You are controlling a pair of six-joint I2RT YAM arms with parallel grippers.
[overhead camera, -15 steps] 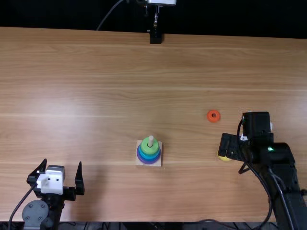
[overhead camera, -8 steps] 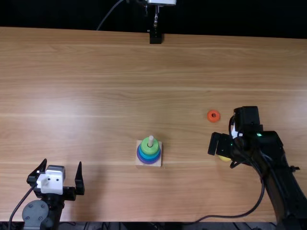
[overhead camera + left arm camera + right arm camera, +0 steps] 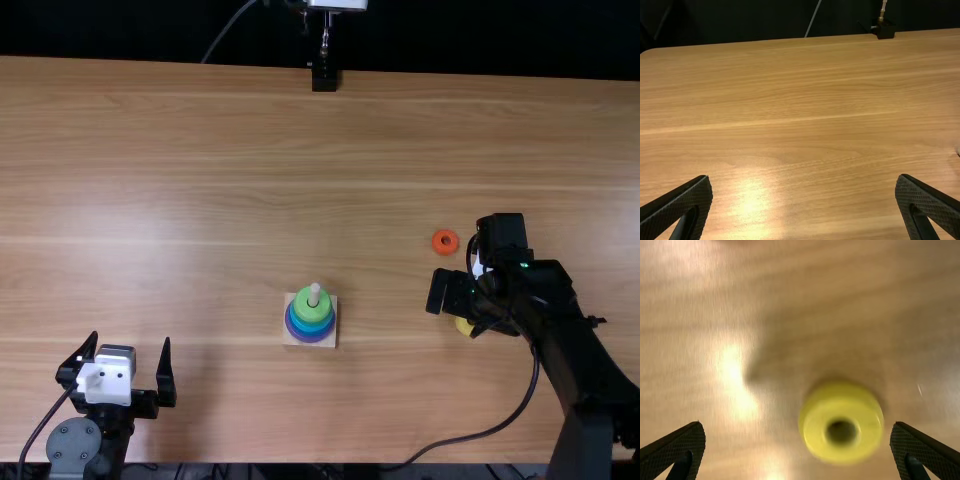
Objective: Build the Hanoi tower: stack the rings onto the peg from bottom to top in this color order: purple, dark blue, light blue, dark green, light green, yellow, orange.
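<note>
Right wrist view: yellow ring (image 3: 840, 407) lies flat on table (image 3: 700, 360), hole up, between the spread fingers of right gripper (image 3: 798, 424). Pincer wide apart, grasping nothing; ring sits off-centre, nearer one finger. Top view: ring is partly under the right arm (image 3: 545, 305), near orange ring (image 3: 436, 243). Left gripper (image 3: 131, 338) also released, empty, well apart from stack.

Handling, judged: ring looks rigid, smooth, probably light; no squash expected, not fragile. Glossy rounded outer wall could slip or roll out if pinched high or on the curve. Best hold: opposite outer sides, across full width, around mid-height or a bit lower, pads square to wall. Keep hole free for peg (image 3: 314, 294). Moderate squeeze should do. Centre gripper first, else one finger shoves ring sideways before the other touches.

Light green ring (image 3: 312, 314) tops the stack on base (image 3: 290, 340), so yellow looks next, orange last. Ring needs to stay level, else bore likely catches on peg tip.
</note>
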